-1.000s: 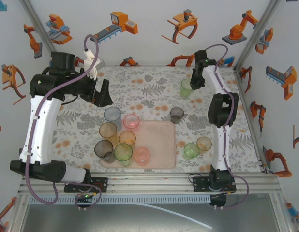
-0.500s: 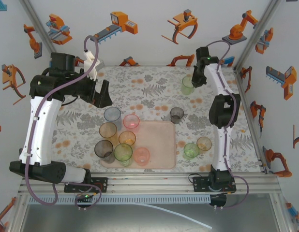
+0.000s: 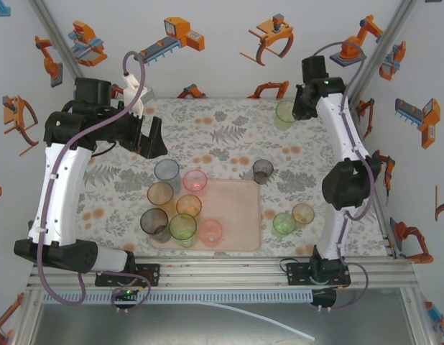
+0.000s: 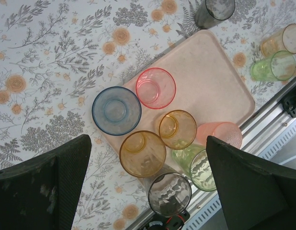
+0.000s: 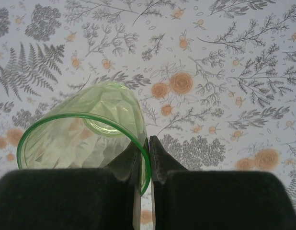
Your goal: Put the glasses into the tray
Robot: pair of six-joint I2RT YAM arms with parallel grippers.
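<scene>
tinted glasses [image 3: 188, 205] crowd the left of the pale pink tray [image 3: 236, 208].

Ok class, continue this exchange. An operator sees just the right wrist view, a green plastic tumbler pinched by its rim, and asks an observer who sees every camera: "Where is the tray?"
Observer: The flat pale pink tray lies centred at the near edge of the table, much nearer the arm bases than your translucent green tumbler.
Operator: Is there room on it?
Observer: Its right half is bare; a cluster of tinted tumblers crowds its left side.
Operator: What is the left arm doing?
Observer: The left arm hangs above the table's left side, its jaws open.
</scene>
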